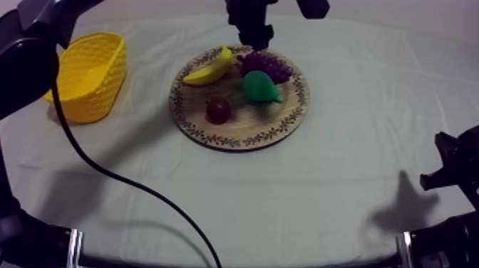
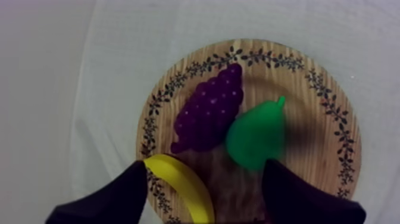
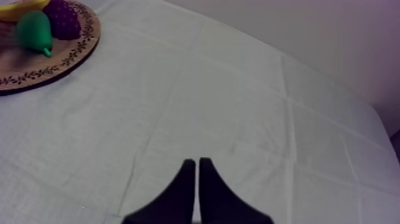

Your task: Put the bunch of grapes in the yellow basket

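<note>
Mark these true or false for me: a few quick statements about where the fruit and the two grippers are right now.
1. The bunch of grapes lies on the wooden board. True.
2. The left gripper is shut on the grapes. False: it is open over the board and holds nothing.
3. The banana is in the yellow basket. False: the banana lies on the board.
4. The right gripper is shut, over bare cloth. True.

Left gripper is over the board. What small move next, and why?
Probably lower the open left gripper centred on the bunch of grapes: it hangs above the wooden board, with the pear beside the grapes and the banana close by.
</note>
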